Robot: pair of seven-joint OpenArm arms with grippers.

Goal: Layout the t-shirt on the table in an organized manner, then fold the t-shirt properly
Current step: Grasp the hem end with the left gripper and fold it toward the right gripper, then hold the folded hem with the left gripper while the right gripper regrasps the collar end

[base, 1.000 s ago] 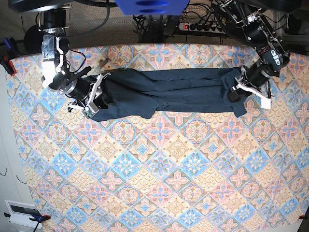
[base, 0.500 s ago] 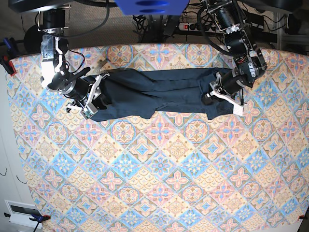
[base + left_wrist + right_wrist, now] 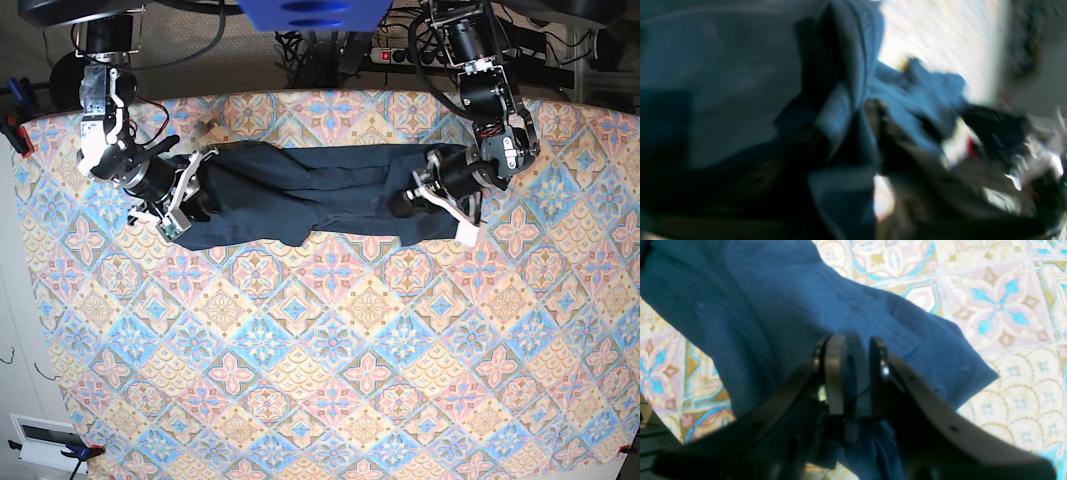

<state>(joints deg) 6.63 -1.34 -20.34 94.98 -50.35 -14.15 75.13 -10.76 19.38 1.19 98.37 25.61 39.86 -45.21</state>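
Note:
The dark navy t-shirt (image 3: 310, 190) lies as a long wrinkled band across the far part of the table (image 3: 330, 350). My right gripper (image 3: 190, 195) is at the band's left end in the base view. Seen from the right wrist, its fingers (image 3: 835, 373) stand close together with a fold of the t-shirt (image 3: 773, 300) pinched between them. My left gripper (image 3: 430, 200) is at the band's right end, which bunches under it. The left wrist view is a blur of navy t-shirt (image 3: 723, 83), and the fingers cannot be made out there.
A power strip (image 3: 410, 55) and cables lie beyond the table's far edge. A black and red clamp (image 3: 15, 135) grips the left edge. A white box (image 3: 45, 440) sits off the near left corner. Patterned table cloth (image 3: 1007, 306) shows around the right gripper.
In the base view my left arm has swept left with the shirt's right end, so the band is shorter and bunched there. My right gripper has shifted slightly left.

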